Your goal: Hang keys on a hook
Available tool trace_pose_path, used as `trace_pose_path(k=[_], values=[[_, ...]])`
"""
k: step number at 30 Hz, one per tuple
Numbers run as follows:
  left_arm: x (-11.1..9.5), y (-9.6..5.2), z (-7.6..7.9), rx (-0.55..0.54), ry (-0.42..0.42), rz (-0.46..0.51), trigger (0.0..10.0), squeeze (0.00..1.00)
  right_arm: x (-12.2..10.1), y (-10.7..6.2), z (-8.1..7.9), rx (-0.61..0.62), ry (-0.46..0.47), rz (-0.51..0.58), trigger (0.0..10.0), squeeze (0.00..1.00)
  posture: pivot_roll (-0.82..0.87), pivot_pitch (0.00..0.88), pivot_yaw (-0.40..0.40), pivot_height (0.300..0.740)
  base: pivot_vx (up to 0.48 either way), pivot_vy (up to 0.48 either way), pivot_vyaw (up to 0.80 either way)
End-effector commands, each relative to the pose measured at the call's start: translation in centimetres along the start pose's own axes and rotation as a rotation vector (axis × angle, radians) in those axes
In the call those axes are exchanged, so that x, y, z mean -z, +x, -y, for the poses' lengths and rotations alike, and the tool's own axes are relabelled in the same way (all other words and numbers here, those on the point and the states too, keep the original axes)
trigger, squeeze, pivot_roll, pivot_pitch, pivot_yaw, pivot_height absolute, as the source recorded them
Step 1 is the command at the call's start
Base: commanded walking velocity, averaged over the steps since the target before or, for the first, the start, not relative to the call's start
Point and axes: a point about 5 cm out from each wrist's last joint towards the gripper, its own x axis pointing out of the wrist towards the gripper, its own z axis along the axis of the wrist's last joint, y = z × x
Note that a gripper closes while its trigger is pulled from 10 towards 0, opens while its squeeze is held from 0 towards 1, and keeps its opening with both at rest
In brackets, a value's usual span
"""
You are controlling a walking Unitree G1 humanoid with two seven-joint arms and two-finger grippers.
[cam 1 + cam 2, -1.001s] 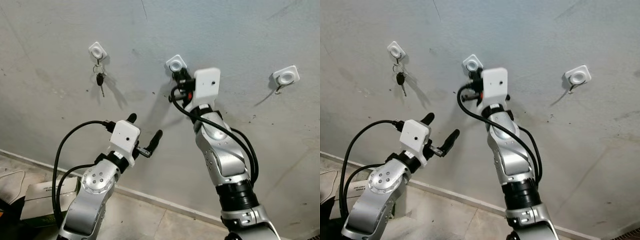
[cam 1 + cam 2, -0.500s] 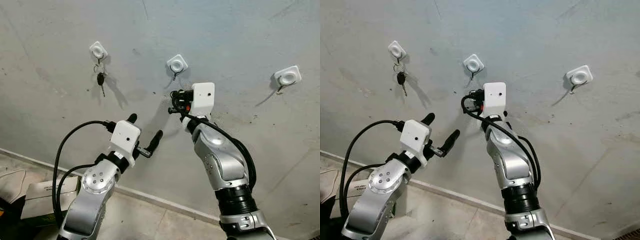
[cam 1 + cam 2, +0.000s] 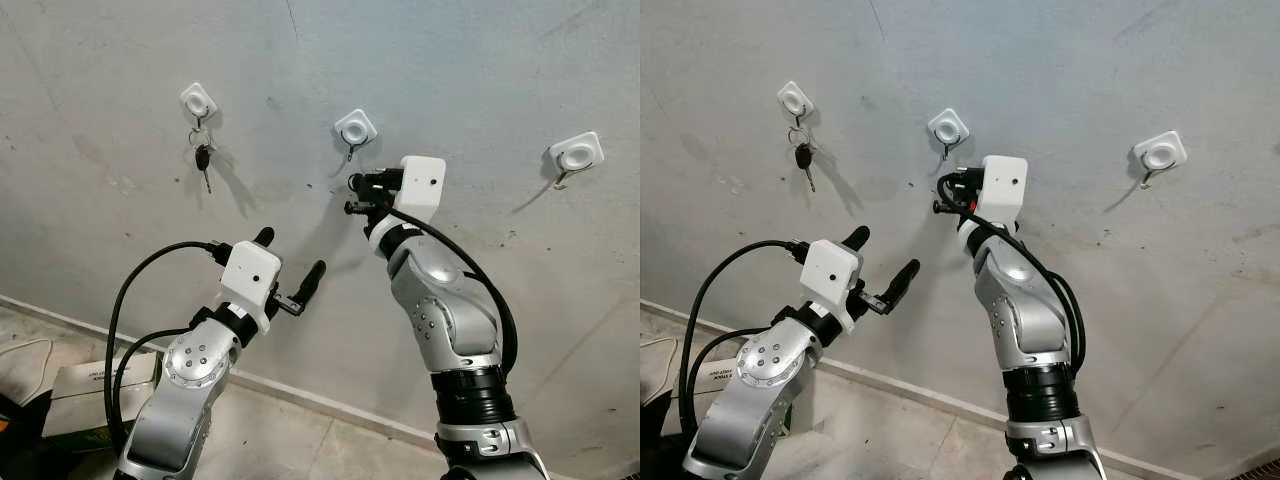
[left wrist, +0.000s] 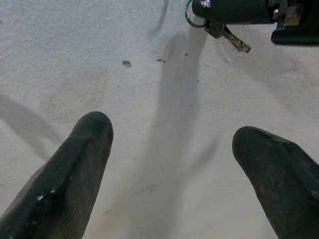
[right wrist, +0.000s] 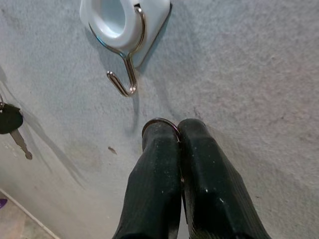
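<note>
My right gripper [image 3: 354,194] is raised to the grey wall, just below the middle white hook [image 3: 355,128]. It is shut on a metal key ring [image 5: 160,121], and the keys [image 4: 227,34] dangle under its fingers. In the right wrist view the ring sits a short way below the hook's bare wire tip [image 5: 121,85], not touching it. My left gripper [image 3: 289,257] is open and holds nothing, lower and to the left, pointing at the wall. Another set of keys [image 3: 202,158] hangs from the left hook [image 3: 196,100].
A third white hook [image 3: 575,153] is on the wall at the right, with nothing hanging from it. A cardboard box [image 3: 88,392] and a white cable [image 3: 22,352] lie on the floor at the lower left, by the baseboard [image 3: 300,395].
My right gripper was up at the middle hook, then dropped below it, and has now risen a little and turned toward the hook, still gripping the ring. The left arm has not moved.
</note>
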Motion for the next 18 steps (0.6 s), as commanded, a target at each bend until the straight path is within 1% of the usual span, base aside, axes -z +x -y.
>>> trace_pose_path(k=[1,10,18], values=[[0.1,0.0,-0.1,0.005,0.007,-0.007,10.0,0.0,-2.4,0.2,-0.7,-0.014,0.028,0.078,10.0,0.0,0.09,0.0,0.026,0.74,0.0,0.0,0.0],[0.1,0.0,-0.1,0.004,0.005,-0.007,10.0,0.0,-3.4,0.2,-1.0,-0.015,0.03,0.094,10.0,0.0,0.09,0.0,0.025,0.74,0.0,0.0,0.0],[0.1,0.0,-0.1,0.004,0.004,-0.008,10.0,0.0,-4.1,-0.1,-1.4,-0.051,0.057,0.108,10.0,0.0,0.09,0.0,0.026,0.74,0.0,0.0,0.0]])
